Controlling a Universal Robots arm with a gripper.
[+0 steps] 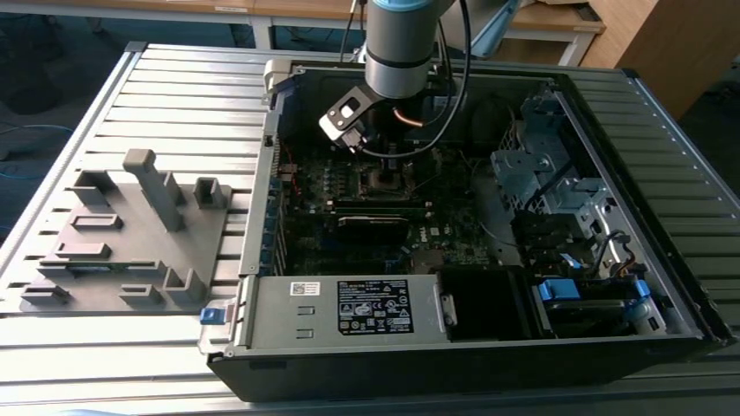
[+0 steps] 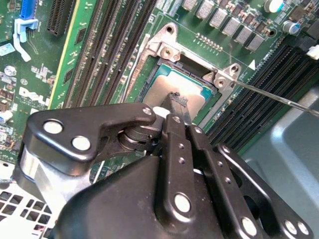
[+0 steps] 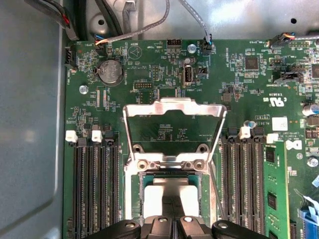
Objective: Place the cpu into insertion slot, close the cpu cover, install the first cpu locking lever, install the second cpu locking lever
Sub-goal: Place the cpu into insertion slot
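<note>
In the exterior view the arm point(image 1: 399, 52) reaches down into an open computer case point(image 1: 647, 217) lying on a slatted surface point(image 1: 173, 95). The gripper point(image 1: 387, 163) is low over the insertion slot point(image 1: 387, 182) near the far middle of the board, and a grey fixture tray point(image 1: 127, 260) sits well apart on the exterior view's left. The socket itself is too dark and too covered by the wrist here to read. In the second wrist view the cpu point(image 2: 174, 83) lies flat inside the slot's silvery rim point(image 2: 167, 50). The fingers point(image 2: 175, 124) are drawn narrow, with nothing visible between them. Their tip sits at or just above the chip's metal face; whether it actually touches I cannot tell. A thin locking lever point(image 2: 279, 97) slants away beside the socket, unlatched. In the first wrist view the cpu cover point(image 3: 172, 105) stands swung open on the far side of the socket, its window showing bare board, and the cpu point(image 3: 152, 196) sits below it between the memory slots point(image 3: 97, 189). The placing step looks all but done; the cover and both levers are not yet closed. By my judgement, closing the cover calls for the fingers to clear the chip without nudging it, then bring the frame down squarely. The chip's near edge and the fingertips are cut off here, and a second lever is hard to make out.
</note>
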